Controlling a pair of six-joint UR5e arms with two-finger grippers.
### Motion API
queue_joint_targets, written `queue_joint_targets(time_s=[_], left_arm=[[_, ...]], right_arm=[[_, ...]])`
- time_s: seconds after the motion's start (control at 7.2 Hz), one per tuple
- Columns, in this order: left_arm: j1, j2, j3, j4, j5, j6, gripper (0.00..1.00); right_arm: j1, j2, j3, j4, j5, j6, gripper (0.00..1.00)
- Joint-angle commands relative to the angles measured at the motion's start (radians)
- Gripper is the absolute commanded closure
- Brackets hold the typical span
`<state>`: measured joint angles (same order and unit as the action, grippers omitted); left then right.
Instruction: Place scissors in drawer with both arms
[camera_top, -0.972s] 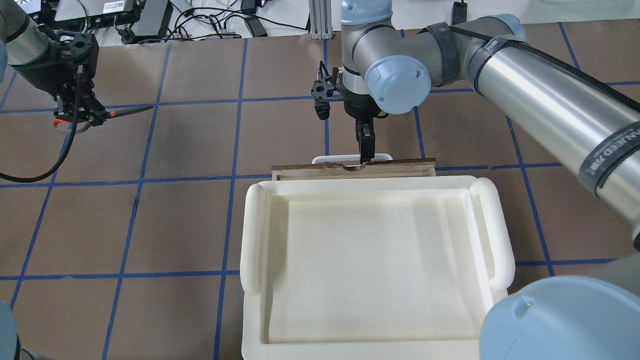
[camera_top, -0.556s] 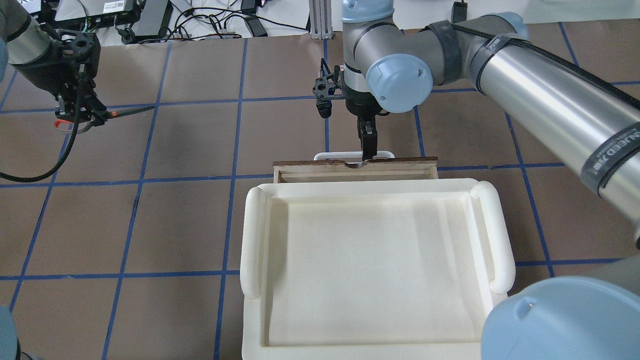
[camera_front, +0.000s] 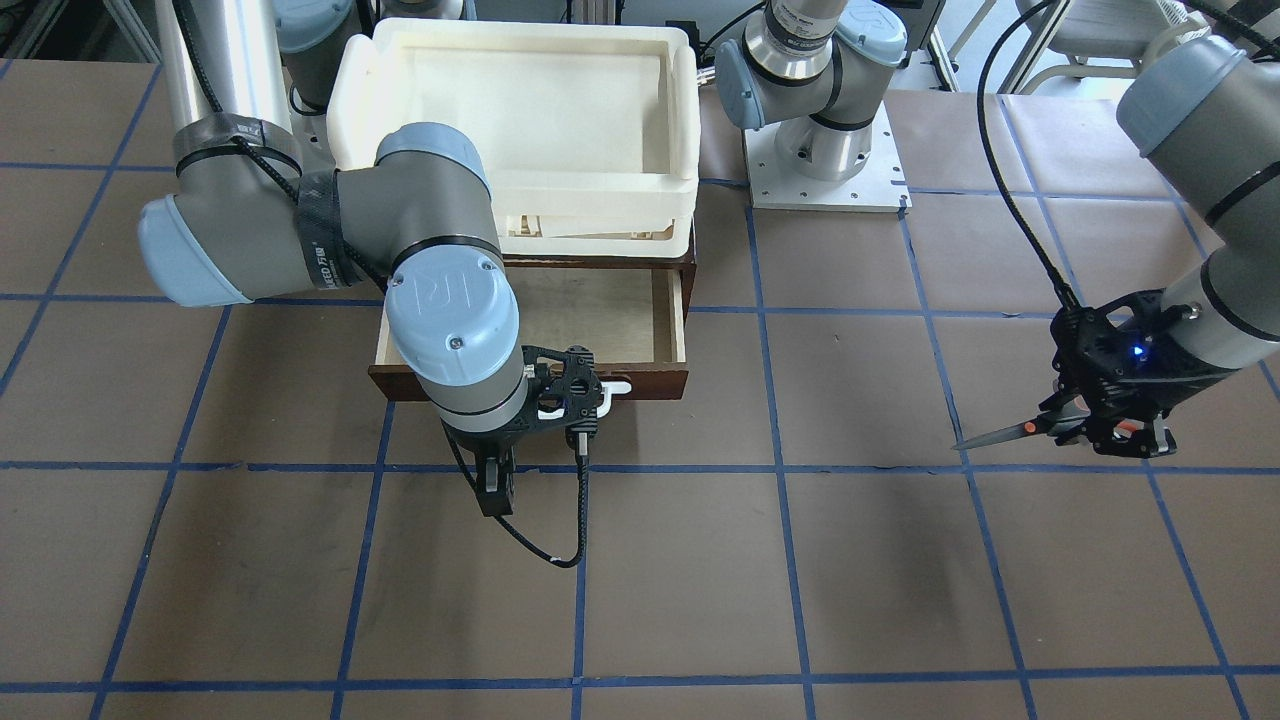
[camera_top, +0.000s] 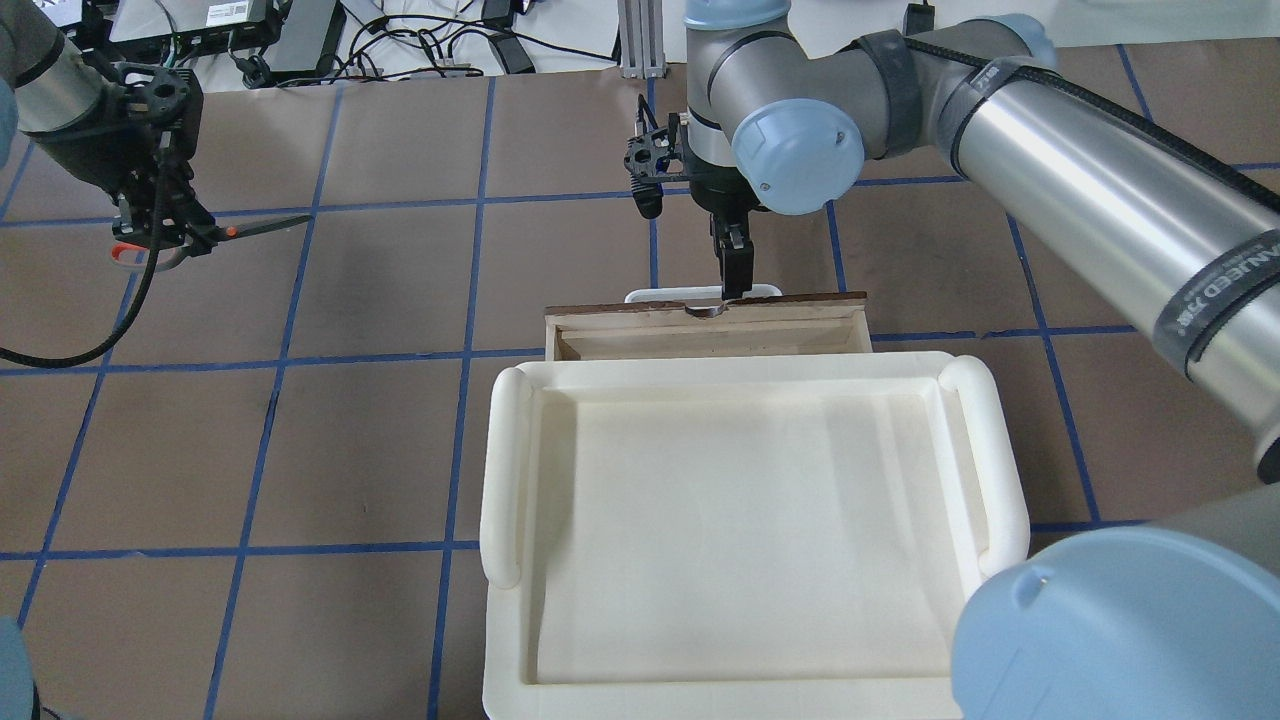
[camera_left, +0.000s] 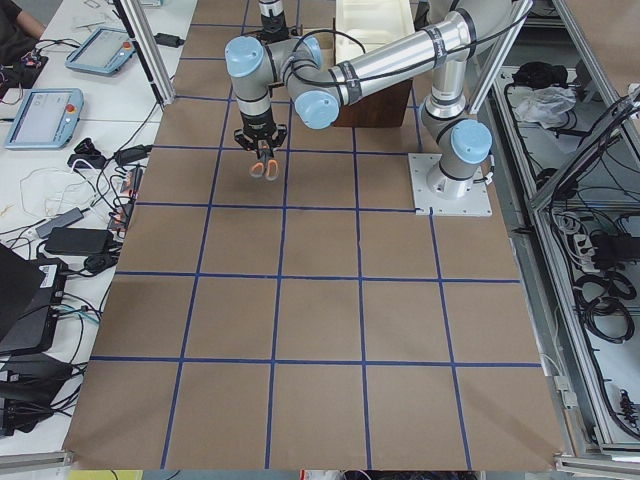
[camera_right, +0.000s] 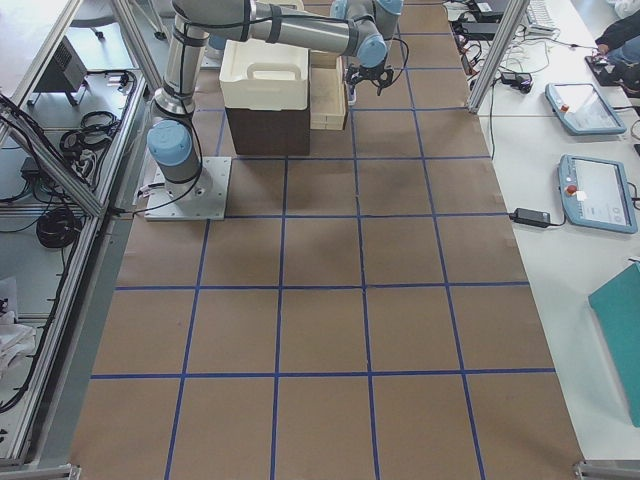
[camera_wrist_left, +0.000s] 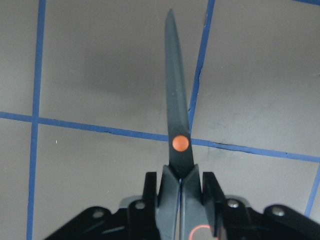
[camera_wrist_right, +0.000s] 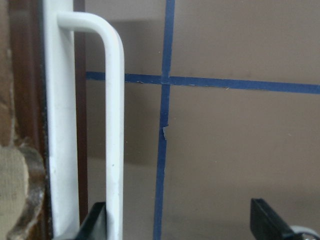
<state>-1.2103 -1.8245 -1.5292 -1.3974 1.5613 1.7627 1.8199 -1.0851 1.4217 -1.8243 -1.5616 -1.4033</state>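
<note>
Just behind the open drawer (camera_front: 600, 320), a cream tray (camera_front: 520, 190) tops the cabinet (camera_right: 265, 130).

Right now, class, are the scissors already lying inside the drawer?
No, the left gripper holds the scissors well off to one side of the open drawer.

Gridded brown table (camera_front: 900, 600); drawer cabinet (camera_right: 265, 130) apparently on it

The left gripper (camera_top: 180, 235) hangs high at the far left, clamped on scissors (camera_wrist_left: 176, 115). The right arm (camera_top: 1080, 190) reaches forward (elbow bent); the right gripper (camera_top: 735, 275) points down, jaws apart.
</note>
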Motion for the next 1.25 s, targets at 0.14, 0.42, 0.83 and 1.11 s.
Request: queue_joint_targets(time_s=[0.14, 0.42, 0.83, 1.11], left_arm=[[0.0, 0.005, -0.011, 0.0, -0.003, -0.003, 1.0], [0.0, 0.016, -0.025, 0.0, -0.004, -0.003, 1.0], [0.0, 0.021, -0.025, 0.0, -0.004, -0.003, 1.0], [0.0, 0.025, -0.037, 0.0, -0.007, -0.003, 1.0]], right_arm=[[-0.002, 0.005, -0.015, -0.023, 0.001, -0.012, 0.0], [-0.002, 0.024, -0.044, -0.027, 0.0, -0.017, 0.0], [-0.033, 0.007, -0.061, -0.035, 0.005, -0.042, 0.0], [-0.047, -0.015, -0.078, -0.029, 0.012, -0.042, 0.0]])
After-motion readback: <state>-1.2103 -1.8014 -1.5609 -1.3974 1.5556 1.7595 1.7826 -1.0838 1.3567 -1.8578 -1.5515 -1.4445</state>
